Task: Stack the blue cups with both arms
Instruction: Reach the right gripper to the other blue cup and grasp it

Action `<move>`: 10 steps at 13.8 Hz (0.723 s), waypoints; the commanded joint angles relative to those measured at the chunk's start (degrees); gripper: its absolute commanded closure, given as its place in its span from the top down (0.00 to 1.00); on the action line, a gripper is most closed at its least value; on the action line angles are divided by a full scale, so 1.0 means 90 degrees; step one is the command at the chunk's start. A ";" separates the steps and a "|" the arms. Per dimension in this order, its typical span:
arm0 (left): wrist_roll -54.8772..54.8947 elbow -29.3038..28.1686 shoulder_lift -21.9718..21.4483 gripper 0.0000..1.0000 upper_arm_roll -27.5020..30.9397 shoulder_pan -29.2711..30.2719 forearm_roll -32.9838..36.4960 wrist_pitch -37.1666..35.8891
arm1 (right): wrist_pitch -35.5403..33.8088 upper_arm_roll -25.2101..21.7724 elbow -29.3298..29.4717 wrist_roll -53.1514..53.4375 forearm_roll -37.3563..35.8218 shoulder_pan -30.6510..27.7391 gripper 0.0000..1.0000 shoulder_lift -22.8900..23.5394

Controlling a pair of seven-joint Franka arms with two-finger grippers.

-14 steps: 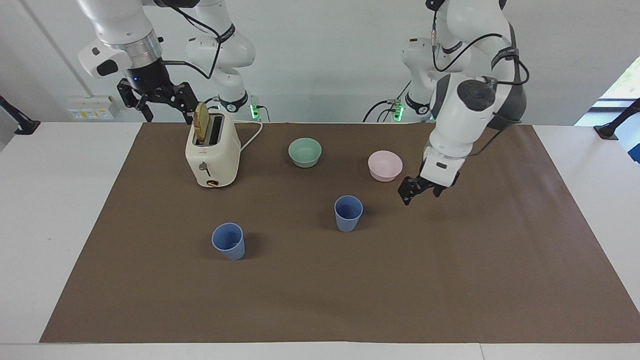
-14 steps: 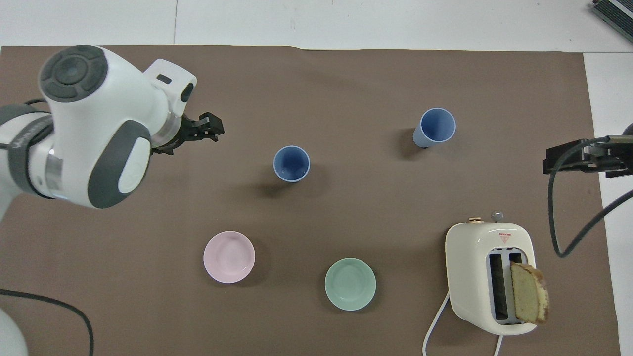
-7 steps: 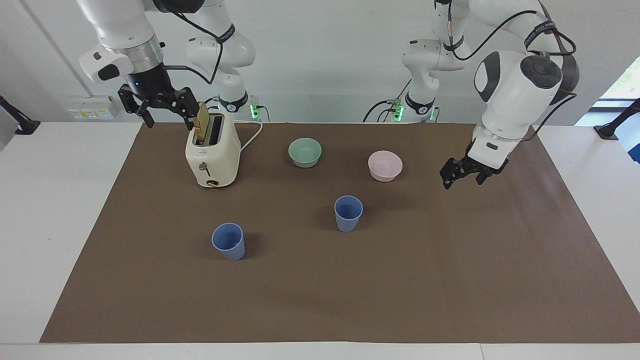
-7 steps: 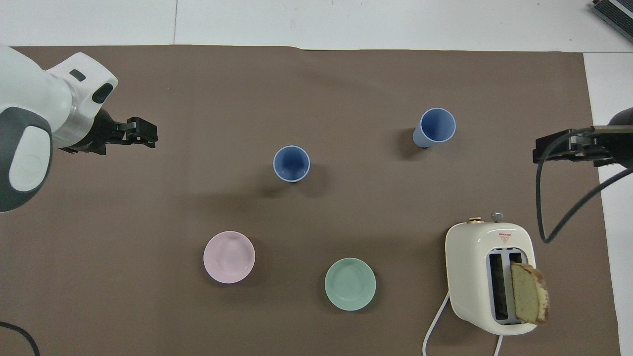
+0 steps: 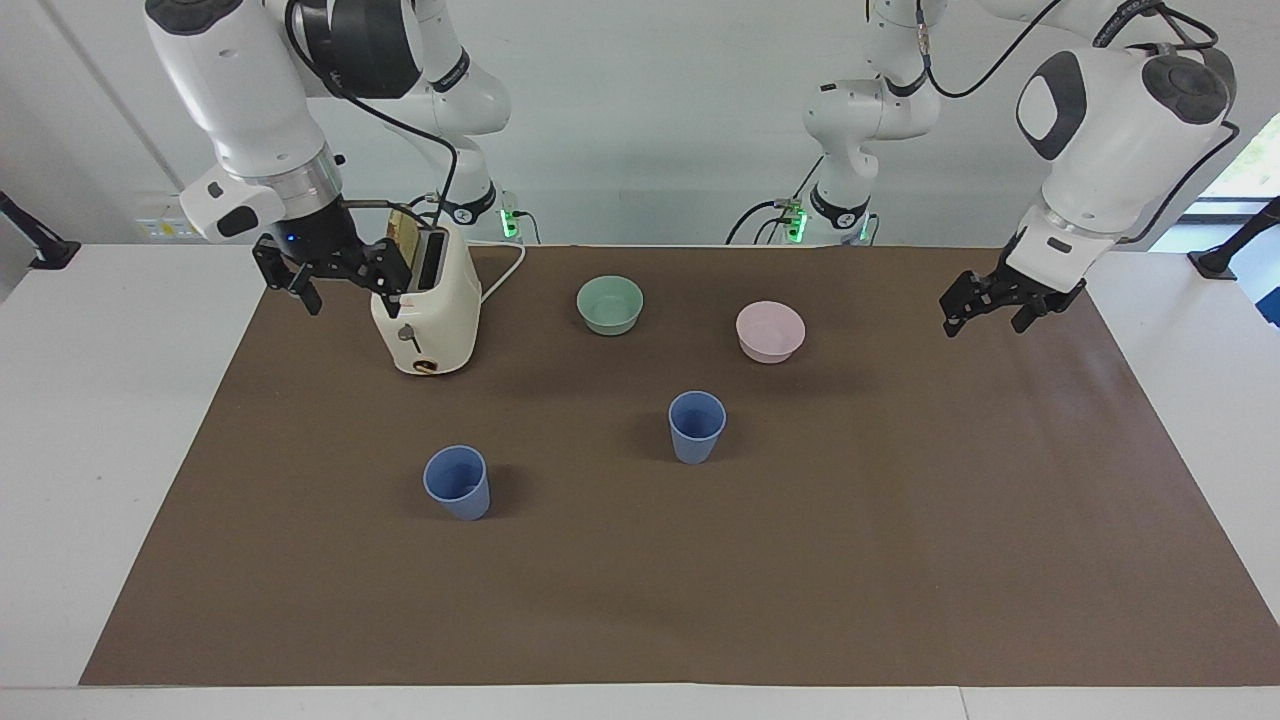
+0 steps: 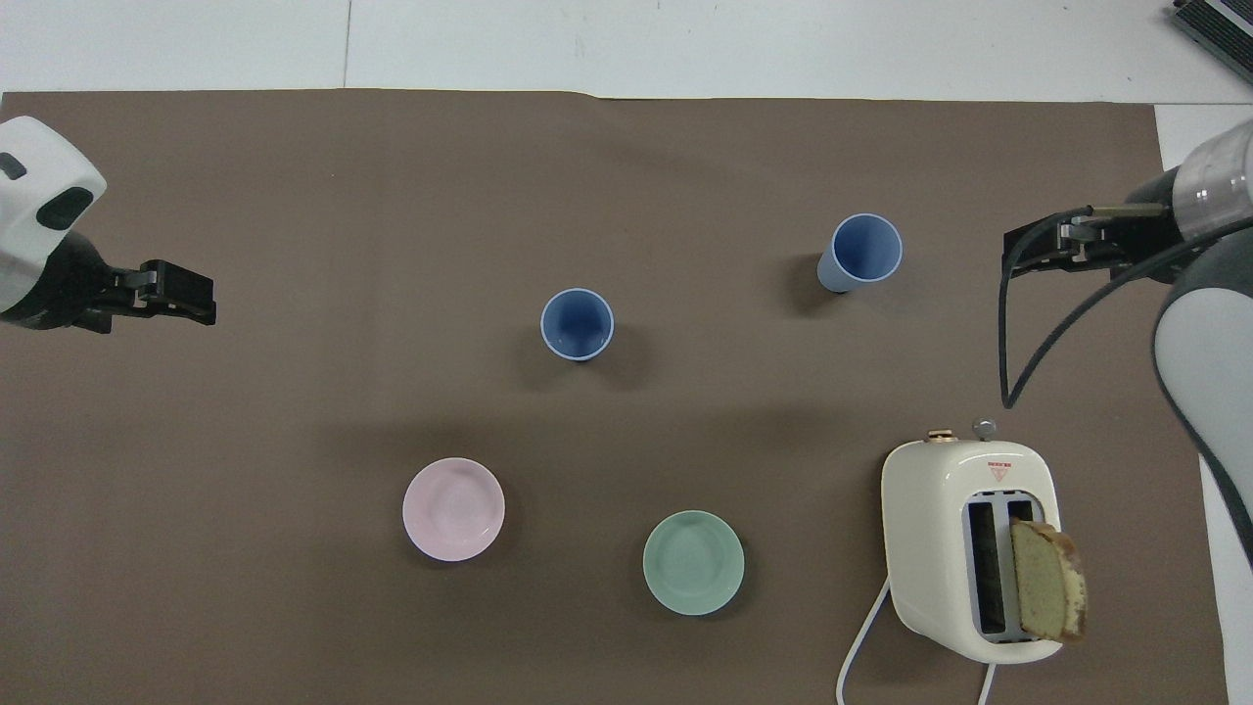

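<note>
Right pincer [image 5: 345, 278] partly hides the toaster [image 5: 432, 320].

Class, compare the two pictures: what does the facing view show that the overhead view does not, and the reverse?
Facing only: more of both arms, their bases by the wall, the toaster's lever.

Overhead only: straight down into the toaster slots, with the bread slice in one.

Both: two blue cups standing apart, mint bowl, pink bowl, left hand, right hand.

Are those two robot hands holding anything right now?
No. The left gripper and right gripper are both empty; both blue cups stand untouched on the mat.
</note>
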 commanded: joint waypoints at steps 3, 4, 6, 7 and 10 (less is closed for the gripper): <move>0.0163 0.0084 -0.0395 1.00 -0.0014 0.0115 -0.0053 -0.0339 | 0.0582 0.0027 0.0083 -0.0223 -0.0066 -0.0027 1.00 0.0640; 0.0163 0.0317 -0.0386 1.00 0.0005 0.0106 -0.0034 -0.0485 | 0.0835 0.0027 0.0063 -0.0223 -0.0057 -0.0007 1.00 0.0776; 0.0240 0.0766 -0.0327 1.00 0.0025 0.0096 -0.0024 -0.0885 | 0.1100 0.0027 0.0015 -0.0224 -0.0066 0.0061 1.00 0.1059; 0.0241 0.0885 -0.0298 1.00 0.0025 0.0096 -0.0024 -0.1061 | 0.1275 0.0027 -0.0063 -0.0223 -0.0076 0.0061 1.00 0.1119; 0.0241 0.0983 -0.0356 1.00 0.0034 0.0086 0.0025 -0.1268 | 0.1725 0.0027 -0.0337 -0.0184 -0.0076 0.0081 1.00 0.1314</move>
